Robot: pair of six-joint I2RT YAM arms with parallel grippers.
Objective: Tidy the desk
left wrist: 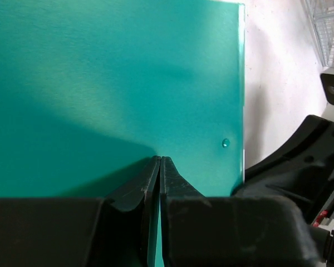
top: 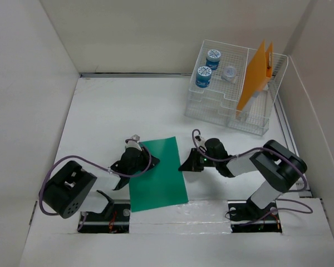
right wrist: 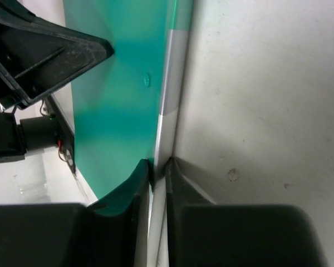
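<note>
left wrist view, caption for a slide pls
Left gripper shut over the green folder, white desk showing at right

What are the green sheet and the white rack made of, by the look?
The green sheet is probably thin plastic, a file folder maybe: smooth with a soft sheen, a clear strip along one edge and a small moulded dimple in the wrist views. It could be coated card. The rack is wire mesh, likely white-coated metal: a thin see-through grid.

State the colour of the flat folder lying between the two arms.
The folder is plain teal green, shown best in the left wrist view.
</note>
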